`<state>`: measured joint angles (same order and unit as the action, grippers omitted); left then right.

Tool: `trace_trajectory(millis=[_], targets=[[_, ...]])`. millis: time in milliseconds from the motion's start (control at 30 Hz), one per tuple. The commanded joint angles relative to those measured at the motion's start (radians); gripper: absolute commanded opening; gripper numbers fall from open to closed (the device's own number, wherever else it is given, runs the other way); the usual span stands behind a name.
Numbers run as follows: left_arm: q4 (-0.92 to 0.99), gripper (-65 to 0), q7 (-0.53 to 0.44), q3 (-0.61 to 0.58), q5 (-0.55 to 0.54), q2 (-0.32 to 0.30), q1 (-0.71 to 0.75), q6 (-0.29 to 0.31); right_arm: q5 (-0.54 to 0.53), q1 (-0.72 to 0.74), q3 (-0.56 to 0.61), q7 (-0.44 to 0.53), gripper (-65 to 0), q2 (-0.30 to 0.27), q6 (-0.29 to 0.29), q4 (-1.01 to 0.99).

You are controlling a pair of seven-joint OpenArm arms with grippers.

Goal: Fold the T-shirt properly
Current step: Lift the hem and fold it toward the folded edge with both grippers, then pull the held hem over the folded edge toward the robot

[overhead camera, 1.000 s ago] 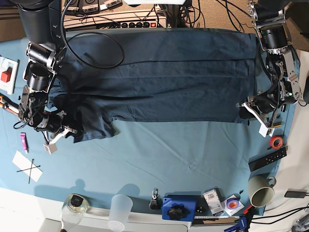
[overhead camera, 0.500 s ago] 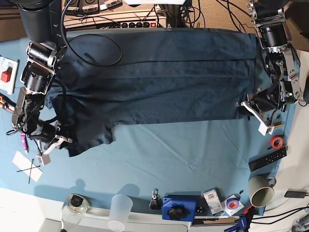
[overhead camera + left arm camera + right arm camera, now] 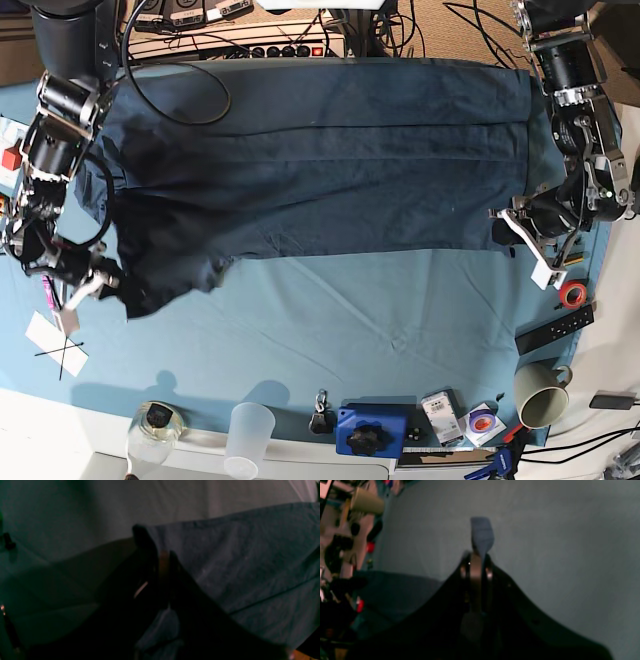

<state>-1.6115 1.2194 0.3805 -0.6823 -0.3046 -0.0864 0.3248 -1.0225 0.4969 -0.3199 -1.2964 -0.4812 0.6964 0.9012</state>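
The dark navy T-shirt point(image 3: 320, 160) lies spread across the teal table cloth point(image 3: 380, 320), folded lengthwise into a long band. My right gripper point(image 3: 92, 283), at the left of the base view, is shut on the shirt's left end, which hangs bunched and lifted. In the right wrist view a tab of shirt fabric point(image 3: 482, 533) sticks out past the shut gripper point(image 3: 476, 558). My left gripper point(image 3: 506, 226) is shut on the shirt's lower right corner. In the left wrist view the gripper point(image 3: 162, 555) pinches the shirt's edge point(image 3: 237, 560).
Along the front edge stand a clear cup point(image 3: 250, 430), a glass jar point(image 3: 158, 420), a blue tool point(image 3: 370, 430) and a mug point(image 3: 540, 395). A red tape roll point(image 3: 572, 293) lies at the right. A paper marked X point(image 3: 55, 345) lies at the left. Cables and a power strip point(image 3: 290, 48) are behind.
My right gripper has moved left and toward the front with the shirt's left end, dragging and lifting that side. The left gripper has stayed at the right corner.
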Motion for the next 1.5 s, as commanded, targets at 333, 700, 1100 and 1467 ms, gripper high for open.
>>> trace_trajectory(millis=[333, 700, 1100, 1467], targets=[[-0.150, -65.0, -0.014, 0.074, -0.034, -0.011, 0.082, 0.010, -0.066, -0.182, -0.163, -0.047, -65.0, -0.027, 0.002, 0.427], [-0.179, -65.0, 0.023, 0.166, -0.159, -0.011, 0.187, 0.064, -0.185, -0.359, -0.206, -0.100, -65.0, -0.031, 0.002, 0.529], [-0.233, -65.0, 0.088, 0.253, -0.321, -0.012, 0.305, 0.144, -0.228, -0.588, -0.316, -0.100, -65.0, -0.031, 0.002, 0.683], [-0.284, -65.0, 0.101, 0.253, -0.325, -0.011, 0.389, 0.144, -0.330, -0.734, -0.474, -0.100, -65.0, -0.031, 0.002, 0.722]])
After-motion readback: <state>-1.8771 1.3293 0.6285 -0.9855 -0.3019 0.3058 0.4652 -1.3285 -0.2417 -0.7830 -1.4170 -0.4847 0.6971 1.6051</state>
